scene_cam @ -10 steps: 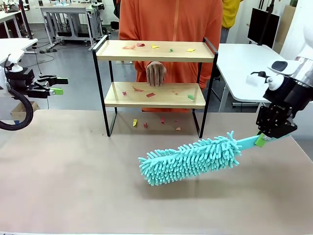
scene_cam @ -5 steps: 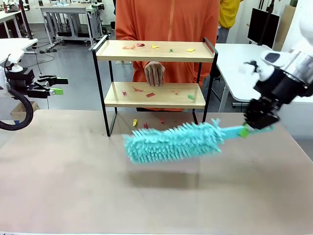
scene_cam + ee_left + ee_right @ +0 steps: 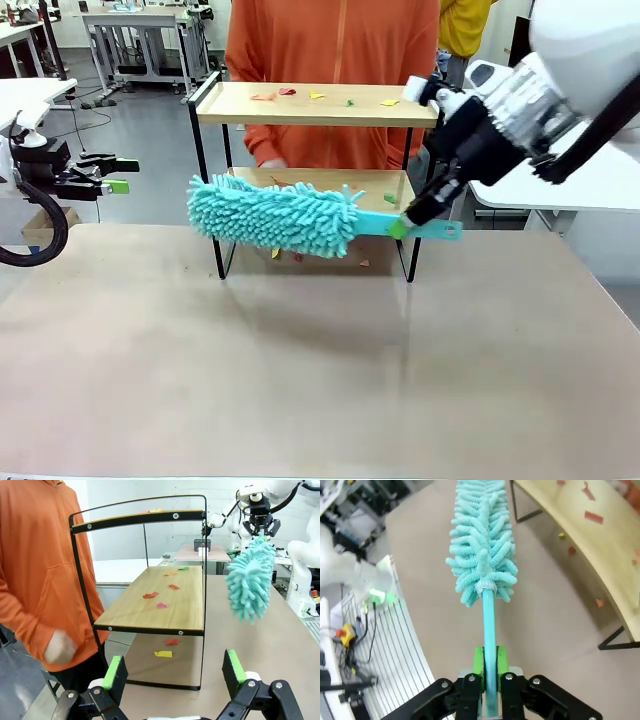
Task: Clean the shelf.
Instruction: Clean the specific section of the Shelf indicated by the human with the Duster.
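Note:
The shelf stands at the table's far side, two wooden boards in a black frame, with small coloured paper scraps on both boards and on the table beneath. My right gripper is shut on the handle of a teal fluffy duster, whose head hangs level in front of the lower board. In the right wrist view the duster runs straight out from the gripper, beside the lower board. My left gripper stands open at the far left, with nothing between its fingers, facing the shelf's end.
A person in an orange top stands just behind the shelf; a blurred hand hangs near its end rail. A white table lies at the right. The brown tabletop stretches wide in front.
My right arm has swung the duster up and to the left, from low over the table to in front of the lower board. The person's hand has left the shelf's middle.

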`<state>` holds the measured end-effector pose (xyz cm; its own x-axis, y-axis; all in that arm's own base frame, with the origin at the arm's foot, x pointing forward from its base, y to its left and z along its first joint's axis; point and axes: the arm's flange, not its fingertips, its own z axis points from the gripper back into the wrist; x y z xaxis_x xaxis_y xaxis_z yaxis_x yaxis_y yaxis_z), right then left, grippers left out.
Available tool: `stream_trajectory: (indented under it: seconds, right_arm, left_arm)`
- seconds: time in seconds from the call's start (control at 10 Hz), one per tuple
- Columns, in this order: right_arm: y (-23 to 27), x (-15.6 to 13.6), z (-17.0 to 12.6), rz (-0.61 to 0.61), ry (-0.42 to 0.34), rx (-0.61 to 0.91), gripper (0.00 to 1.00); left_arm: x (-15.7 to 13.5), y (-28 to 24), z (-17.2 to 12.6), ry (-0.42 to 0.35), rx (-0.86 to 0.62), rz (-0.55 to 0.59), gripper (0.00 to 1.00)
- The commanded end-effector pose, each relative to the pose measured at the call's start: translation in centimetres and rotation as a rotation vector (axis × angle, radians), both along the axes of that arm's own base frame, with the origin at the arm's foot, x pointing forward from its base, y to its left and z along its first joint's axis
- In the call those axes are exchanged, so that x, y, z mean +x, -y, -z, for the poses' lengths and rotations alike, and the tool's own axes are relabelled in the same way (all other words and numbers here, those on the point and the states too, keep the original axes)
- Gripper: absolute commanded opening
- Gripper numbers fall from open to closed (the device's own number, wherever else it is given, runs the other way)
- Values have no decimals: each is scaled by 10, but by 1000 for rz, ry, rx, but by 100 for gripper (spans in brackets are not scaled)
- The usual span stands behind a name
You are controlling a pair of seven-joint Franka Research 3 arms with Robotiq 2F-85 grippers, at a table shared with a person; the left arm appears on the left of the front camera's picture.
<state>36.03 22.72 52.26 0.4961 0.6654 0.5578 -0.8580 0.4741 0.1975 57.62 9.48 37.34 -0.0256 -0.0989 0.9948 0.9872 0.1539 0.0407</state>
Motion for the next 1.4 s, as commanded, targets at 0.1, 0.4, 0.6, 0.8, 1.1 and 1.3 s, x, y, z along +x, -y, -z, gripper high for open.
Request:
stream_trajectory:
  seconds: [0.1, 0.4, 0.6, 0.8, 1.1, 1.3]
  right_arm:
    - [0, 0, 0, 0, 0, 0, 13]
    - [-9, -4, 3, 20, 1, 3, 13]
    - [-33, -37, -5, 100, 25, -113, 13]
    - [-37, -55, -15, 141, 19, -118, 13]
    - [-49, -67, -32, 244, 27, -128, 13]
    - [-54, -67, -38, 342, -6, -161, 13]
  left_arm:
    - [-1, 0, -3, 6, 5, 1, 100]
    - [-1, 0, -3, 6, 5, 1, 100]
    - [-1, 0, -3, 6, 5, 1, 100]
    - [-1, 0, -3, 6, 5, 1, 100]
    - [-1, 0, -3, 6, 5, 1, 100]
    - [-1, 0, -3, 6, 5, 1, 100]
